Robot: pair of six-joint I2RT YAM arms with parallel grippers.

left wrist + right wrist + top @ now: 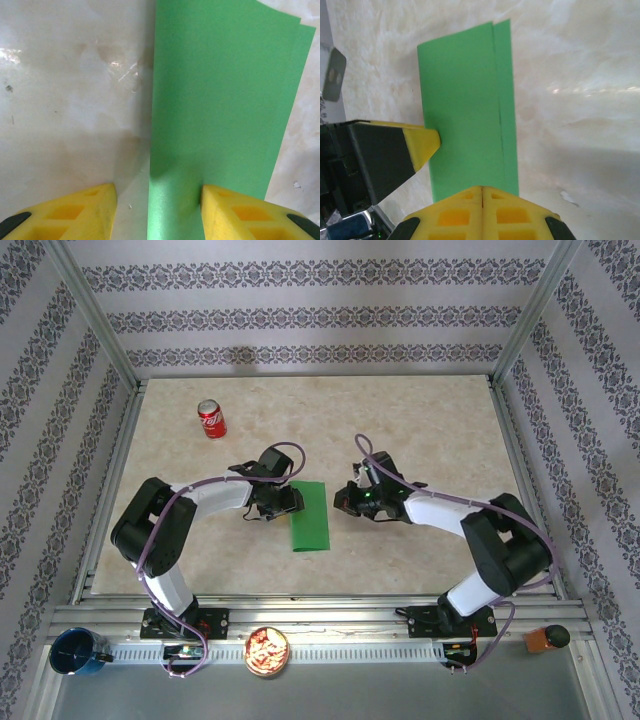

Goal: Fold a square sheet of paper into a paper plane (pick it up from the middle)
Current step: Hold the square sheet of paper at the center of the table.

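The right gripper (482, 196) has its jaws pressed together with nothing between them, tips down at the edge of the square sheet of paper (309, 518). The sheet is already doubled into a narrow rectangle and lies flat on the table (430, 420) between the two arms. The left gripper (159, 197) stands half open and grips nothing, straddling the folded edge with one pad on bare table and one on the sheet — probably steadying it for the next fold. Both arms bow outward at the elbow and reach inward, wrists pitched down over the sheet.

The square sheet of paper (309, 517), folded to a narrow rectangle, is laid flat on the marbled table (430, 420). A red can (212, 419) is stood far left.
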